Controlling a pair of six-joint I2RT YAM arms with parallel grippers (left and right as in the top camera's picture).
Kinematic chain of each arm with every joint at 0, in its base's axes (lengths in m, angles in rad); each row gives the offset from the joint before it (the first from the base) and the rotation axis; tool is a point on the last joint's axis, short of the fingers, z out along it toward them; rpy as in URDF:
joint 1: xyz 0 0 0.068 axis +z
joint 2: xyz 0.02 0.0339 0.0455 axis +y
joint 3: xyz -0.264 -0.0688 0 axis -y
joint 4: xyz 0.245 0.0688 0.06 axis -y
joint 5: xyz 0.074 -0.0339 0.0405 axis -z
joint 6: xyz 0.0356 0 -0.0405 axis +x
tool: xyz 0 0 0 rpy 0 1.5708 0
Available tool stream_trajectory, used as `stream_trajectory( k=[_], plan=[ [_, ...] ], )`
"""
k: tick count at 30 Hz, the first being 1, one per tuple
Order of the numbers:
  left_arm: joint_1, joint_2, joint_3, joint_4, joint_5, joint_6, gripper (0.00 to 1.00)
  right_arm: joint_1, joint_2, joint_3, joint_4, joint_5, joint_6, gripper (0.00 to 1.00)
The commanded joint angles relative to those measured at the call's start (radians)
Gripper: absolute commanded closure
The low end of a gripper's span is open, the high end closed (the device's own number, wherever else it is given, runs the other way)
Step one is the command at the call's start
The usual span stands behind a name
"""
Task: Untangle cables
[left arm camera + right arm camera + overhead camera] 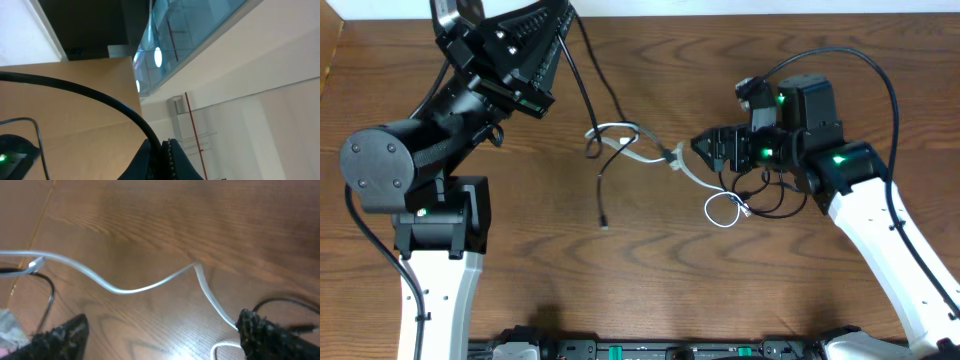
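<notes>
The cables lie mid-table as a loose tangle (616,140). One black cable (582,80) rises from it to my left gripper (563,18), which is lifted high at the back and shut on it; the left wrist view shows the fingers (150,160) pinching that black cord (100,97). A second black cable (601,195) trails toward the front. The white cable (655,157) runs right to a small loop (723,210). My right gripper (705,152) hovers over the white cable (130,287), open, with bare wood between its fingertips (165,340).
Thick black arm wires (880,80) loop over the right arm, and thinner black loops (765,195) lie under its wrist. The left arm's base (435,225) stands at the front left. The table's back edge (720,8) is close behind the left gripper.
</notes>
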Motion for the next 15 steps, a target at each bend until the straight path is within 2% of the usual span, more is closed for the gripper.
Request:
stream_trajectory(
  k=[1,3,7,12,15],
  plan=[
    [0.002,-0.034,0.014,0.014,-0.049,-0.064,0.92,0.018,0.059,0.002,0.04,-0.071,-0.004,0.01],
    [0.002,-0.039,0.014,0.014,-0.051,-0.064,0.93,0.045,0.098,0.002,0.082,-0.146,-0.043,0.01],
    [0.002,-0.045,0.014,0.014,-0.052,-0.064,0.93,0.108,0.167,0.002,0.155,-0.167,-0.105,0.01],
    [0.002,-0.052,0.014,0.014,-0.055,-0.064,0.92,0.168,0.227,0.002,0.212,-0.164,-0.159,0.01],
    [0.002,-0.051,0.014,0.014,-0.055,-0.064,0.93,0.193,0.261,0.002,0.231,-0.089,-0.188,0.01]
  ],
)
